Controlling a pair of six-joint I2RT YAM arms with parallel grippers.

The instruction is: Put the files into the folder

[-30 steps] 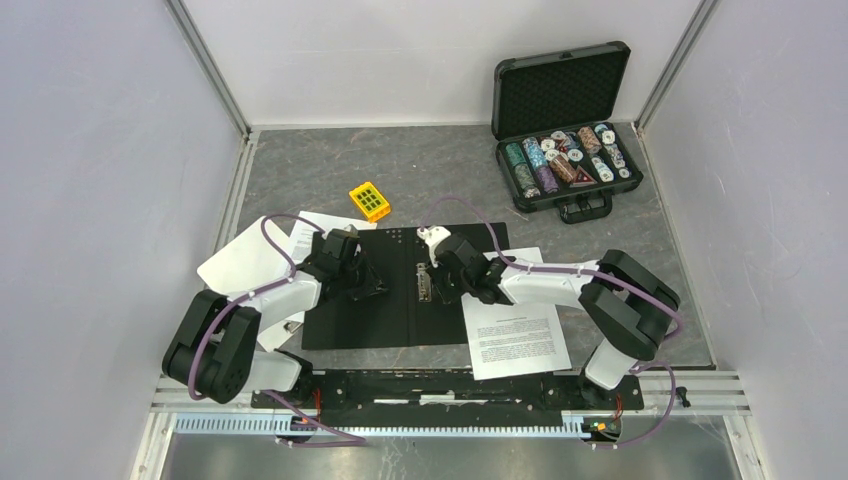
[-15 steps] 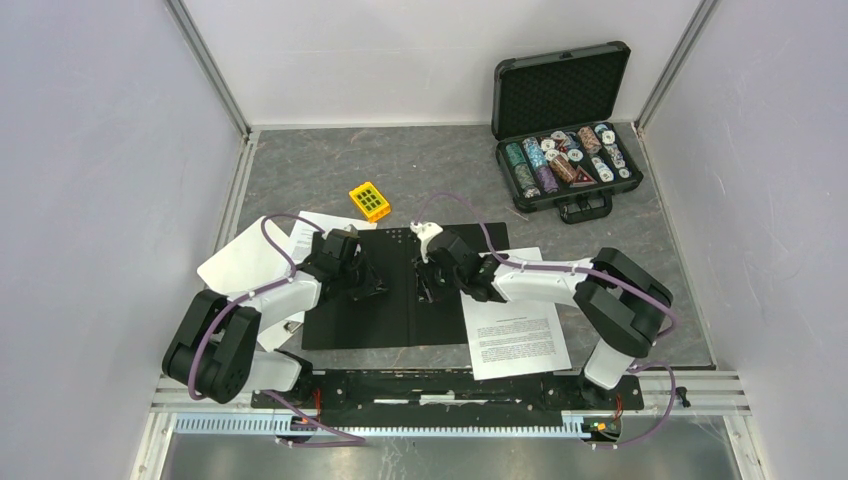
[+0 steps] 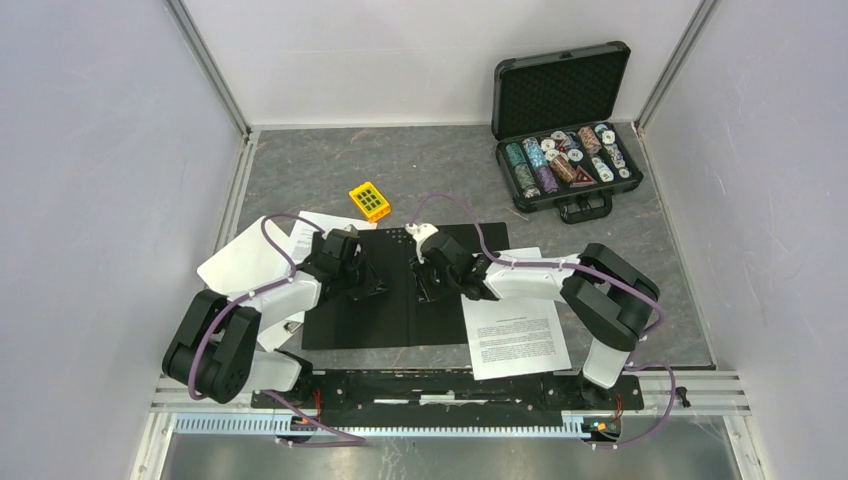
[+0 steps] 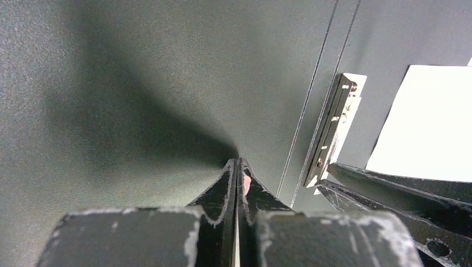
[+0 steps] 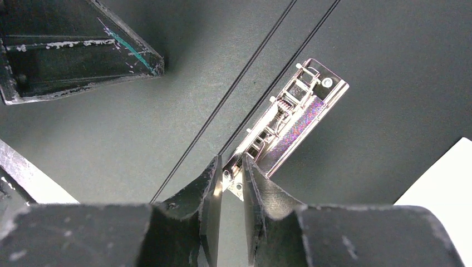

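The folder point(image 3: 350, 322) lies open and flat in the middle of the table, black inside up. My left gripper point(image 3: 372, 287) is shut, its tips point(image 4: 238, 161) pressed onto the folder's left cover point(image 4: 139, 83). My right gripper point(image 3: 425, 281) is at the spine. Its jaws point(image 5: 232, 166) stand narrowly apart, closed on the near end of the metal clip point(image 5: 289, 119). One printed file sheet point(image 3: 515, 335) lies partly on the folder's right cover, sticking out over its right edge. More sheets point(image 3: 305, 236) stick out at the left under a white clipboard.
A white clipboard point(image 3: 245, 262) lies left of the folder, partly under my left arm. A small yellow block point(image 3: 369, 201) sits behind the folder. An open black case of poker chips point(image 3: 565, 150) stands at the back right. Walls close in on three sides.
My right gripper has slid a little to the left over the clip, which it now covers in the top view. The left arm has stayed put.
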